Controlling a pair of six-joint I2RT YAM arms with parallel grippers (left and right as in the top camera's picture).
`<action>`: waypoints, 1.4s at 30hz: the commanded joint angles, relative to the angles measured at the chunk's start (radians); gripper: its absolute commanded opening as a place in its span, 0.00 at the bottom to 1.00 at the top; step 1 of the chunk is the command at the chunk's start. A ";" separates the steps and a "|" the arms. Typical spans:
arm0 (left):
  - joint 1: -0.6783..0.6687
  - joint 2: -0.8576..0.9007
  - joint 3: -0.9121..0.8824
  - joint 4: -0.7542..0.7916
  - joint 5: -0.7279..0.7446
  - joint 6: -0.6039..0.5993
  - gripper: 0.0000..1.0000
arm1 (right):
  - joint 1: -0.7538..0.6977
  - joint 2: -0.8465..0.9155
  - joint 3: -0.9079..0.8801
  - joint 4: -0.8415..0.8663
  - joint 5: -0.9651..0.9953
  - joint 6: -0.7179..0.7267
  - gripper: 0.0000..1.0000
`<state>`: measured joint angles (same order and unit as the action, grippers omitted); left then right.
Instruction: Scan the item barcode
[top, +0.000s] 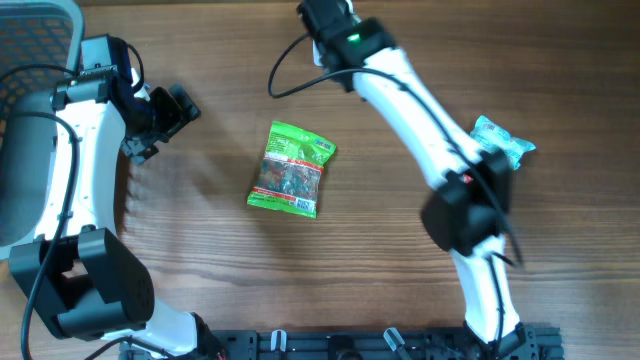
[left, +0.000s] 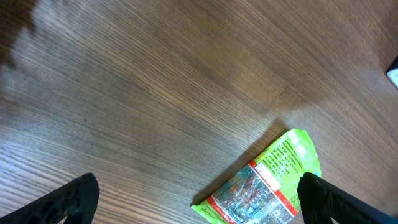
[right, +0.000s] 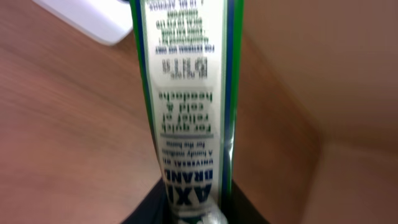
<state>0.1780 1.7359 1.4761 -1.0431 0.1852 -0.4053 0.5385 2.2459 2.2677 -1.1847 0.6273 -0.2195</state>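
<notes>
The right tool (right: 193, 210) grips the lower end of a narrow medicine box (right: 186, 93) with a white face and green and blue edges, which runs up out of frame. Its print reads upside-down: quick relief of cold and headache. Behind it lies the blurred brown worktop (right: 56, 137), with a white object (right: 87, 18) at top left.

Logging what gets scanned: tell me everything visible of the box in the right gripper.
The box is slim, seemingly cardboard, its white face printed in dark letters about quick relief of cold and headache, with green and blue stripes down its edges. The right gripper pinches its far end, so it juts toward the wrist camera; nothing else visibly touches it. No barcode shows on this face.
</notes>
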 joint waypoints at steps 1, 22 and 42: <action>0.002 0.008 -0.003 0.000 0.008 0.008 1.00 | -0.060 -0.114 0.015 -0.168 -0.299 0.202 0.07; 0.002 0.008 -0.003 0.000 0.008 0.008 1.00 | -0.330 -0.309 -0.749 -0.142 -0.531 0.380 0.08; 0.002 0.008 -0.003 0.000 0.008 0.008 1.00 | -0.328 -0.309 -0.878 0.190 -0.938 0.380 0.38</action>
<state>0.1780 1.7359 1.4761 -1.0435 0.1848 -0.4053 0.2123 1.9526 1.3952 -1.0260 -0.1089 0.1585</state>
